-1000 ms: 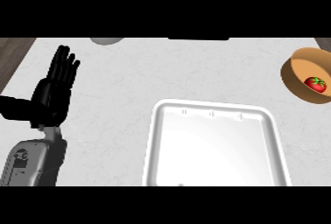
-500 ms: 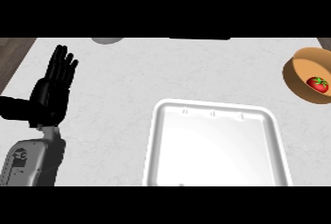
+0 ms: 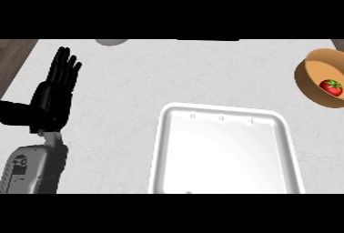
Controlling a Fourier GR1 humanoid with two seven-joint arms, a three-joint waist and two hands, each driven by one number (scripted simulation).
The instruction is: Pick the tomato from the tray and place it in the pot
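Tomato [image 3: 331,87] sits in pot [image 3: 310,78], white tray [image 3: 159,154] bare, left hand [image 3: 52,98] resting open; little risk unless something nudges the pot.

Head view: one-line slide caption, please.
Red tomato inside tan round pot; white rectangular tray on counter; left hand open at left.

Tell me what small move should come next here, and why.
Probably none beyond resting: the tomato already lies inside the pot, the tray holds nothing, and the left hand rests open at the left. The right hand isn't in view.
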